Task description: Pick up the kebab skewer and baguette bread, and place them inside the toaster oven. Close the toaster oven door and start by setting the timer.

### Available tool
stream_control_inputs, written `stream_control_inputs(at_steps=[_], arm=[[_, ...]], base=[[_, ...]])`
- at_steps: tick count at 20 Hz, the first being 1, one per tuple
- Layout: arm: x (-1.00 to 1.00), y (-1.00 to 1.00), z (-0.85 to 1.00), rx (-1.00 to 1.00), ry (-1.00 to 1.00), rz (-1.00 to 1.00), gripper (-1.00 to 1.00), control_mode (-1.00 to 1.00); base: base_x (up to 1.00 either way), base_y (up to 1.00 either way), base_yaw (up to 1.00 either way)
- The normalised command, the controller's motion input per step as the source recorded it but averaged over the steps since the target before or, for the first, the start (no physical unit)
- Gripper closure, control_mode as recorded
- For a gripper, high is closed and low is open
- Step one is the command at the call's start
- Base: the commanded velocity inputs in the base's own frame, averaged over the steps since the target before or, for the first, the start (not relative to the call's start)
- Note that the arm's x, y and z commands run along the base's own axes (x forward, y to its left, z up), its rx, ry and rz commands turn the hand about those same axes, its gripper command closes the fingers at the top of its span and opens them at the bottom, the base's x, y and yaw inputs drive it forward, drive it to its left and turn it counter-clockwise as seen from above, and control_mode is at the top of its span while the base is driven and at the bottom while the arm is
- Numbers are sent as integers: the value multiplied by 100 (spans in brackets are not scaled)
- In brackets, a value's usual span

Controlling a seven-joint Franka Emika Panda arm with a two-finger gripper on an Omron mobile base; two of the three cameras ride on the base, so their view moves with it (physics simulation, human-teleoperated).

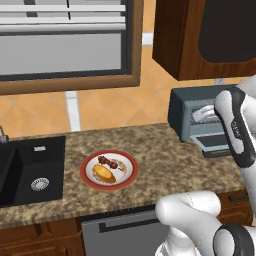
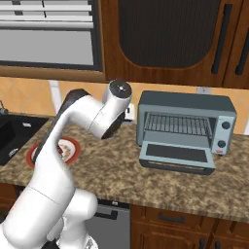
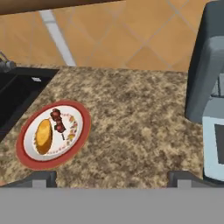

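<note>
1. Dark finger tips of the gripper (image 3: 112, 177) spread wide, nothing held, above the speckled counter (image 3: 131, 127).
2. Kebab skewer (image 3: 57, 121) and baguette bread (image 3: 43, 136) lie side by side on the red-rimmed plate (image 3: 83, 131), well apart from the gripper.
3. Skewer likely light, stiff; pinch across the meat chunks.
4. Bread probably soft; grip mid-length, gently.
5. Toaster oven (image 2: 185, 127) to the right, toaster oven door (image 2: 176, 156) down.

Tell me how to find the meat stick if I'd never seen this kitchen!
Look at the speckled brown counter between the black sink and the blue-grey toaster oven. A red-rimmed white plate sits there. On it, the kebab skewer is the thin stick of small dark red-brown chunks, lying beside the fatter golden baguette bread.
</note>
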Motion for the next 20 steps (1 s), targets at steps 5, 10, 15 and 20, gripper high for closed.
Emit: stream_control_inputs(at_steps=[5,10,15,20], arm=[[26,-100,-24,21,-28,26,-100,-100],[36,-80,-38,11,-25,16,-100,-100],[53,-42,-29,11,-26,7,-100,-100],[54,-31,-8,6,-16,0,-100,-100]], base=[[0,0,0],[0,0,0],[0,0,0],[0,0,0]])
